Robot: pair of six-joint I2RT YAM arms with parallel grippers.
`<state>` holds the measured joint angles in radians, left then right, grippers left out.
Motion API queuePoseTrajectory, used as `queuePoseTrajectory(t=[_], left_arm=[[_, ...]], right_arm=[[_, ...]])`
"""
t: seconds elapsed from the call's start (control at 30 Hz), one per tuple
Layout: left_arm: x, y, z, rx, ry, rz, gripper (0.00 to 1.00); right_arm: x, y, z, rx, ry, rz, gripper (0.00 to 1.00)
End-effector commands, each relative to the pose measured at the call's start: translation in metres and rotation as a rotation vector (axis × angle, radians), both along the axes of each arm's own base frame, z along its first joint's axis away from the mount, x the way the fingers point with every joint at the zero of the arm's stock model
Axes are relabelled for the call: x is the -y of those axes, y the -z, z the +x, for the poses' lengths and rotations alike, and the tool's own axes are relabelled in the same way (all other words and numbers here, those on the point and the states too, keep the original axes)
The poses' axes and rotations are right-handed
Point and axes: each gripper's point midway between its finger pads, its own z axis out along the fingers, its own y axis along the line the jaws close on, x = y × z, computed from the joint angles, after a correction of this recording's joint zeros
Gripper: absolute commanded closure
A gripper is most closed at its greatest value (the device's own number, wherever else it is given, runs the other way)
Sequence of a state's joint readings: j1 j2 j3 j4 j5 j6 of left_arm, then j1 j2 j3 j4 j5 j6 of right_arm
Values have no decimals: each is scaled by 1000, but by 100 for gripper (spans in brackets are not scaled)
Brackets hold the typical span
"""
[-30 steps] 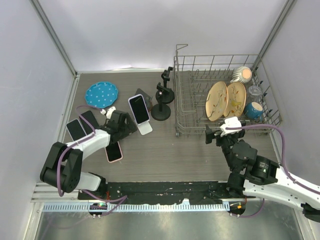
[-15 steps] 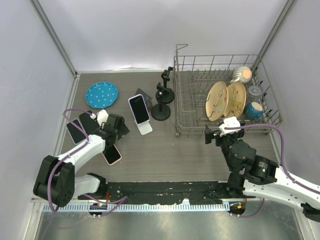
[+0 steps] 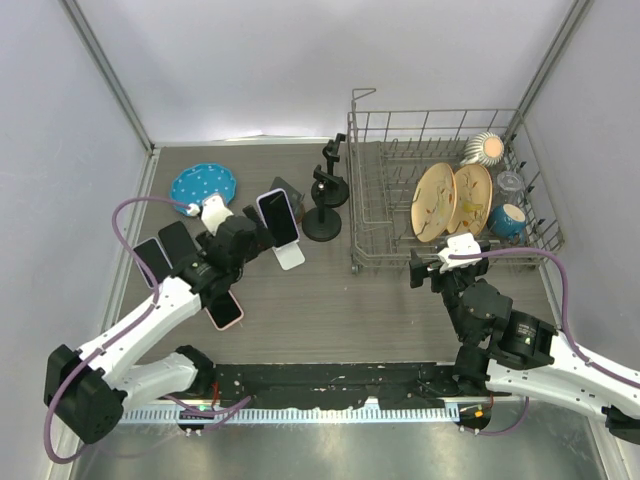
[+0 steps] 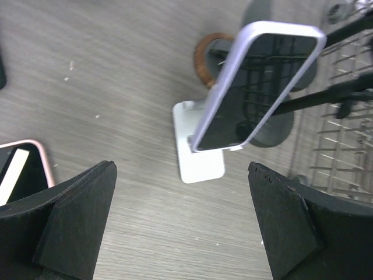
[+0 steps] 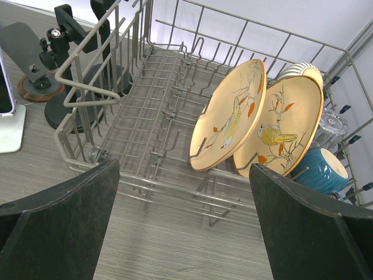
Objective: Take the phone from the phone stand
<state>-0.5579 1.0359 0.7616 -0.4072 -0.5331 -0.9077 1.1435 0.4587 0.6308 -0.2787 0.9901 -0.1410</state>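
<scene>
Phone (image 4: 256, 87) judged light, rigid, slick, breakable | grip: long side edges, above phone stand (image 4: 198, 158) lip | left pincer (image 3: 243, 240), right pincer (image 3: 432, 272): spread wide, empty.

Seen from above, the left arm (image 3: 150, 315) stretches out long from its base at 7 o'clock and reaches toward 1 o'clock. Its left gripper (image 3: 250, 240) is tipped forward and down, jaws spread wide and gripping nothing. The right arm (image 3: 545, 360) sits folded low at 4 o'clock, wrist aimed toward 11 o'clock, with the right gripper (image 3: 430, 272) likewise spread wide and holding nothing.
</scene>
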Motion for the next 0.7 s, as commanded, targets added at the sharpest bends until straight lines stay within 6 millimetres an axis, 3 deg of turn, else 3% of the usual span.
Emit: queuePoseTrajectory(t=[0.0, 0.07, 0.1, 0.27, 0.67], left_arm=[[12, -45, 11, 113, -24, 100, 0], [18, -42, 16, 97, -26, 163, 0], [25, -55, 21, 114, -24, 160, 0], [39, -71, 39, 126, -42, 251, 0], [55, -54, 78, 91, -118, 393, 0]], right_arm=[[2, -14, 0, 17, 9, 31, 1], [2, -15, 0, 17, 9, 34, 2], [2, -14, 0, 16, 8, 34, 2], [3, -15, -1, 18, 5, 42, 2], [3, -17, -2, 22, -7, 58, 2]])
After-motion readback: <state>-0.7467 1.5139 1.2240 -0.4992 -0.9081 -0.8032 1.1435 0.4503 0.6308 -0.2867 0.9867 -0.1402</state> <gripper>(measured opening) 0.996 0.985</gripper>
